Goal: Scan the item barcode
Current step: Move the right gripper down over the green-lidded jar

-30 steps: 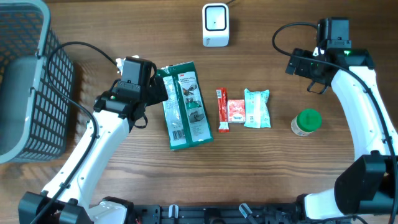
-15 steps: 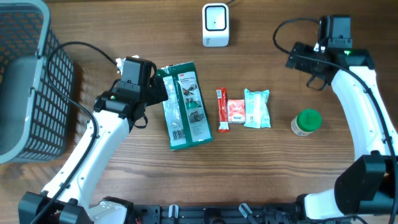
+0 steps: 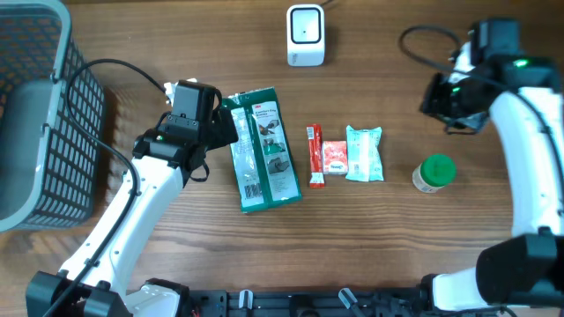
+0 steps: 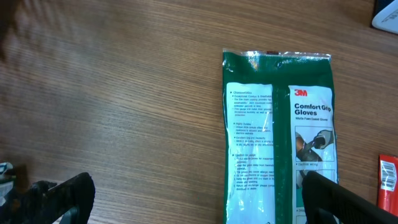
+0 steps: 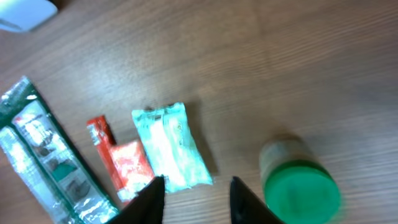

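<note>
My left jaws are wide apart and empty, just beside the glove pack (image 3: 260, 150) lying flat on the counter (image 3: 397, 255). My right jaws look only slightly apart with nothing in them, though that view's blurry, near the green-lidded jar (image 3: 434, 173). The scanner (image 3: 306, 35) stands well apart at the back.

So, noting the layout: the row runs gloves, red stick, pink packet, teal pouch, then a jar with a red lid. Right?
No: the jar has a green lid, not red; the overhead view shows it. The rest holds: gloves, red stick, pink packet, teal pouch, then the jar.
</note>
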